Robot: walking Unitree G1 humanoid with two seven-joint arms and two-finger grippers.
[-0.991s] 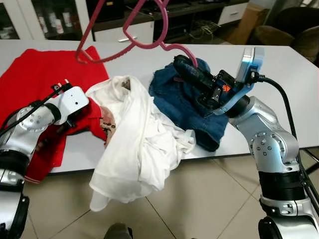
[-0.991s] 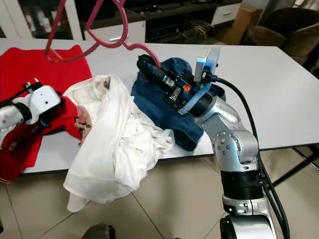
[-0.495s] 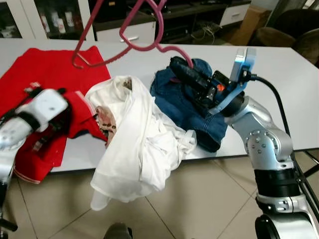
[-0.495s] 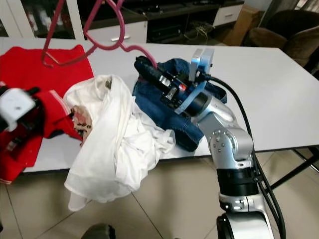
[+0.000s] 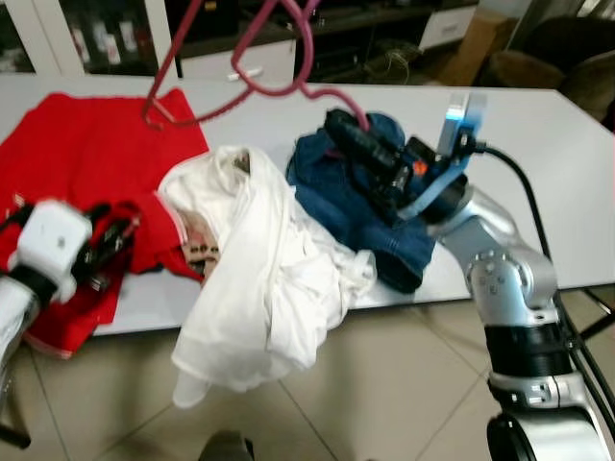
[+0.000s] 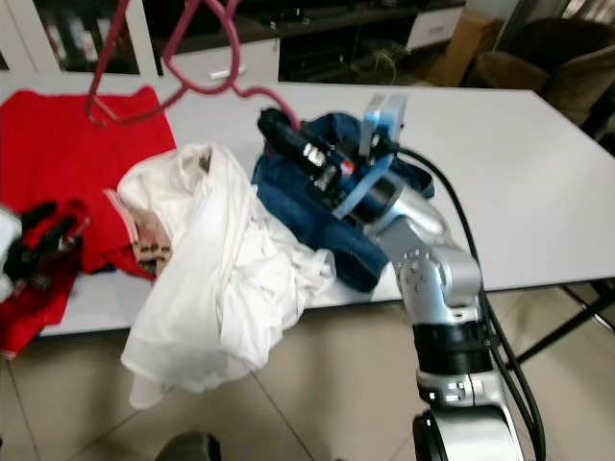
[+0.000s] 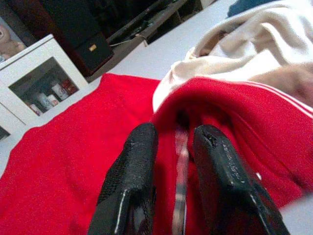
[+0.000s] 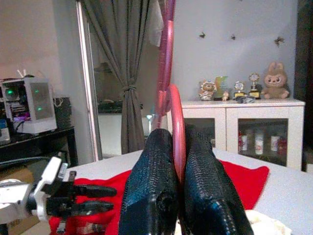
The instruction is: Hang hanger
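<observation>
Hanger [image 5: 252,72], pink, pinched at one end between the closed fingers [image 8: 151,196] of the right gripper [image 5: 343,126]; the rest rises up and back over the bench [image 5: 538,144], above jeans [image 5: 360,206]. Left gripper [image 5: 110,240] sits low at the bench's near edge, fingers [image 7: 132,181] slightly parted, on a red shirt [image 5: 86,158]. White garment [image 5: 259,279] drapes over the edge between them.

The left gripper [image 7: 173,147] pointed its two black fingers [image 7: 134,181], slightly parted, at a fold of the red garment [image 7: 73,161]. A cream cloth [image 7: 254,54] lay bunched just beyond it, and a white cabinet [image 7: 44,83] stood farther back.
</observation>
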